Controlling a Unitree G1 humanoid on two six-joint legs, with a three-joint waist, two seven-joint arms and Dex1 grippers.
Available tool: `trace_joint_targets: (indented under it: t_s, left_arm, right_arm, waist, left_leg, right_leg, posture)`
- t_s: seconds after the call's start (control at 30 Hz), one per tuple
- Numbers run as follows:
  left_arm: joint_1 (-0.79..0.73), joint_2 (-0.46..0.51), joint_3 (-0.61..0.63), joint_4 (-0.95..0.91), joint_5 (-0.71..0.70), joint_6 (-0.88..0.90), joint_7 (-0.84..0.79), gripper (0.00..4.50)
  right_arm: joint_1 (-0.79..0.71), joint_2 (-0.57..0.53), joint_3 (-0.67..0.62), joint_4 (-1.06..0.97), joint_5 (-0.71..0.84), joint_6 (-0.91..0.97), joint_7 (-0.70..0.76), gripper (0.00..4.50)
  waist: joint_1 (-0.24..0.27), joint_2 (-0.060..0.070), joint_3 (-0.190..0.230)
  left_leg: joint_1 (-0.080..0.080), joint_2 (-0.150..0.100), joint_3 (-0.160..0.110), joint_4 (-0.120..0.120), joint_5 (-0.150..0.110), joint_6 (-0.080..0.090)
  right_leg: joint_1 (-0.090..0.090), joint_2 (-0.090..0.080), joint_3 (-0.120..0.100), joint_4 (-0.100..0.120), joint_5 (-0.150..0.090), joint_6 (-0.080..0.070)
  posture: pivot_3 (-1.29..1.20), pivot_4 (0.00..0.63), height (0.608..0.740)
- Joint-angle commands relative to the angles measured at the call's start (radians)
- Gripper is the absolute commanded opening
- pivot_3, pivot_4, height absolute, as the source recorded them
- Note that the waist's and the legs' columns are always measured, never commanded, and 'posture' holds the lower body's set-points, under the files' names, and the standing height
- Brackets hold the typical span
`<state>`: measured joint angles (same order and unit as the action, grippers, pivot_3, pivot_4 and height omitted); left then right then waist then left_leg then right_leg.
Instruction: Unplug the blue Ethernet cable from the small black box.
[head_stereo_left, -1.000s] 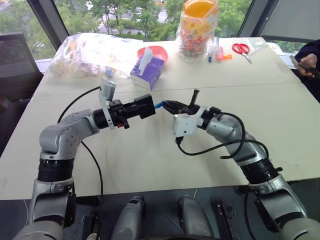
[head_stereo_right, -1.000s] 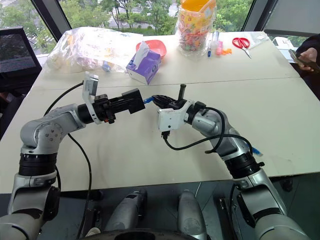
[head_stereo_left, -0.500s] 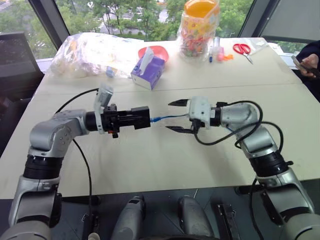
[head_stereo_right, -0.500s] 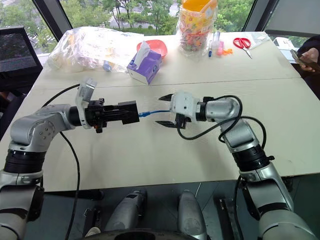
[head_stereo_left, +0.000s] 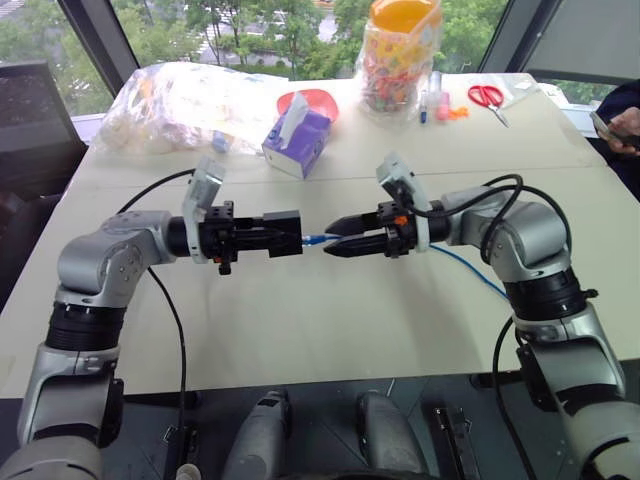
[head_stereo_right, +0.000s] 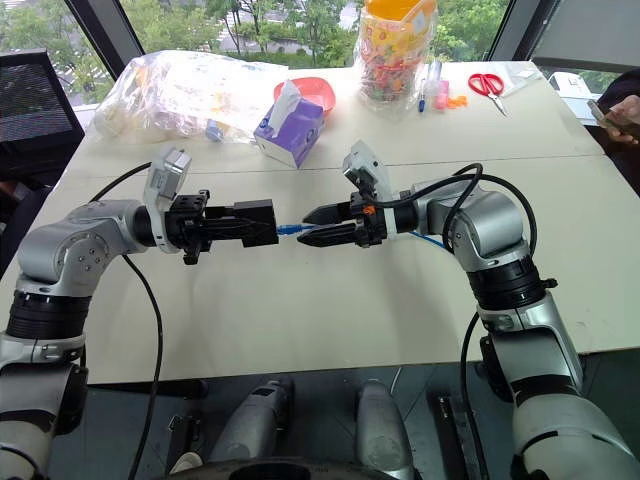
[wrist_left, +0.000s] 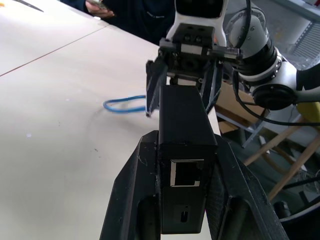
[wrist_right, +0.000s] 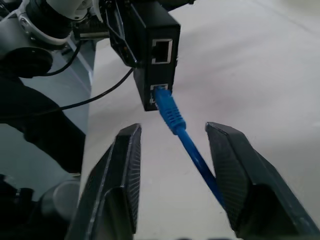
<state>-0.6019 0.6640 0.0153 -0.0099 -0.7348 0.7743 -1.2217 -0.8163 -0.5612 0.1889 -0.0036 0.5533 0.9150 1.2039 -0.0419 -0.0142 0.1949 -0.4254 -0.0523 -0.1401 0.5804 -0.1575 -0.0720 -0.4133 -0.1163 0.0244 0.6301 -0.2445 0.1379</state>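
My left gripper (head_stereo_left: 262, 235) is shut on the small black box (head_stereo_left: 285, 232) and holds it level above the table, its port edge facing right. The blue Ethernet cable (head_stereo_left: 316, 239) is plugged into the lower port of the box (wrist_right: 155, 50). It then trails right across the table (head_stereo_left: 466, 272). My right gripper (head_stereo_left: 332, 238) points left at the box and is open. Its fingers (wrist_right: 125, 170) stand on either side of the cable (wrist_right: 172, 117) just behind the plug, with gaps showing. In the left wrist view the box (wrist_left: 185, 130) sits between my left gripper's fingers.
At the back of the white table (head_stereo_left: 300, 320) are a purple tissue box (head_stereo_left: 296, 140), a red bowl (head_stereo_left: 312, 100), a clear plastic bag (head_stereo_left: 180, 100), a candy jar (head_stereo_left: 398, 60) and red scissors (head_stereo_left: 485, 98). A person's hand with a phone (head_stereo_left: 620, 125) is at the far right.
My right gripper has rolled, narrowed its jaws and come in around the cable close to the box. The left gripper has kept the box almost still.
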Motion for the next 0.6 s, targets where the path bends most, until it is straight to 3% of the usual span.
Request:
trace_joint_targets:
  t_s: [0.03,0.6]
  left_arm:
    - [-0.025,0.007,0.031,-0.019,-0.013,-0.011,-0.005,0.52]
    - [-0.016,-0.016,0.023,-0.036,-0.008,-0.029,0.003,0.52]
  right_arm:
    - [-0.035,0.015,0.007,-0.047,0.027,0.019,0.004,2.29]
    - [-0.065,0.069,0.011,-0.013,0.035,0.034,-0.016,2.29]
  waist:
    - [-0.001,0.000,0.000]
    - [-0.001,0.000,0.000]
  left_leg:
    - [0.000,0.000,0.000,0.000,0.000,0.000]
    - [0.000,0.000,0.000,0.000,0.000,0.000]
  right_leg:
    - [0.000,0.000,0.000,0.000,0.000,0.000]
    - [0.000,0.000,0.000,0.000,0.002,0.003]
  posture:
    - [0.00,0.150,0.728]
    - [0.00,0.150,0.728]
